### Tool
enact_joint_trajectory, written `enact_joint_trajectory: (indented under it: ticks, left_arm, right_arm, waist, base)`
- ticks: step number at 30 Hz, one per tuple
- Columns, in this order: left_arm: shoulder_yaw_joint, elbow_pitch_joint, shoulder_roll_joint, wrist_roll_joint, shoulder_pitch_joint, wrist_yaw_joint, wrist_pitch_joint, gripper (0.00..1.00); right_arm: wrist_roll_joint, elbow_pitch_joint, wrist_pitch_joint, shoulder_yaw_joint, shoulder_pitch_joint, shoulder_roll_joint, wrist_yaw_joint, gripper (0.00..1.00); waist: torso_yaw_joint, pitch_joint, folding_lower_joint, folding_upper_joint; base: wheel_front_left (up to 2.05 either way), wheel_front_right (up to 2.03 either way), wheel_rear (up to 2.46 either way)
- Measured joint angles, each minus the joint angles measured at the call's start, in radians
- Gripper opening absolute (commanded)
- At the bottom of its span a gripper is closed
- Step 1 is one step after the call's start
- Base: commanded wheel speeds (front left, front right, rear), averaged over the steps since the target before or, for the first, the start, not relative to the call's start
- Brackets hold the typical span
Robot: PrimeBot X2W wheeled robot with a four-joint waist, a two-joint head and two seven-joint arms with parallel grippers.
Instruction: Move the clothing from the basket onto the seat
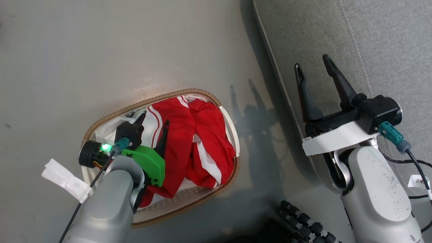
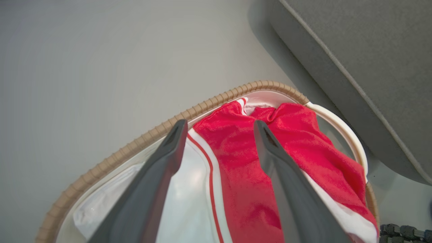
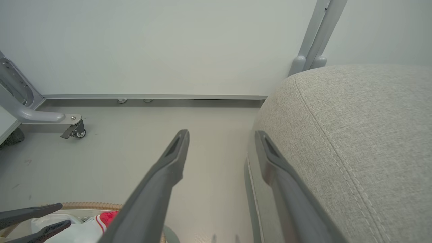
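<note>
Red clothing [image 1: 189, 141] with white panels and thin stripes lies heaped in the oval basket [image 1: 233, 135], which has a brown woven rim and stands on the floor. My left gripper [image 1: 153, 123] hangs open just over the clothing's left part, fingers astride a white panel and a red fold [image 2: 243, 175]; nothing is gripped. The basket rim [image 2: 141, 141] curves behind its fingertips. The grey seat [image 1: 388, 44] fills the upper right. My right gripper [image 1: 312, 65] stands open above the seat's near edge [image 3: 354, 141], holding nothing. The basket corner [image 3: 98, 206] and the left fingers [image 3: 30, 212] show at lower left.
A white liner [image 1: 108, 133] lines the basket's left side. Grey floor [image 1: 101, 50] spreads around the basket. A white wall and a metal frame leg with a caster [image 3: 76, 130] stand beyond. Black ribbed parts [image 1: 303, 222] sit at the bottom edge.
</note>
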Motion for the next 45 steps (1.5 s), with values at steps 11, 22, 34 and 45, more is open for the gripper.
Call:
enact_joint_trajectory:
  ticks: [11, 22, 34, 45]
  left_arm:
    - [-0.169, 0.214, -0.014, -0.103, -0.109, 0.0, 0.0, 1.0]
    - [-0.232, 0.391, -0.022, -0.106, -0.195, 0.0, 0.043, 1.0]
    - [-0.187, 0.406, -0.033, -0.171, -0.199, 0.004, 0.013, 0.0]
    - [-0.136, 0.225, -0.021, -0.15, -0.068, 0.01, 0.002, 0.0]
  right_arm:
    - [0.007, -0.002, 0.0, 0.016, 0.001, 0.0, 0.0, 1.0]
    - [0.014, -0.002, 0.0, 0.021, 0.0, 0.0, 0.0, 1.0]
    - [0.03, 0.008, 0.0, 0.029, -0.024, 0.001, 0.0, 1.0]
    - [0.03, 0.057, 0.0, 0.02, 0.014, 0.002, 0.0, 1.0]
  waist:
    - [-0.053, 0.1, -0.0001, 0.0]
    - [-0.052, 0.17, -0.0001, 0.0]
    - [-0.051, 0.142, 0.0, 0.0]
    - [-0.024, -0.008, -0.0001, 0.0]
  base:
    - [0.0, 0.0, 0.0]
    - [0.0, 0.0, 0.0]
    - [0.0, 0.0, 0.0]
    - [0.0, 0.0, 0.0]
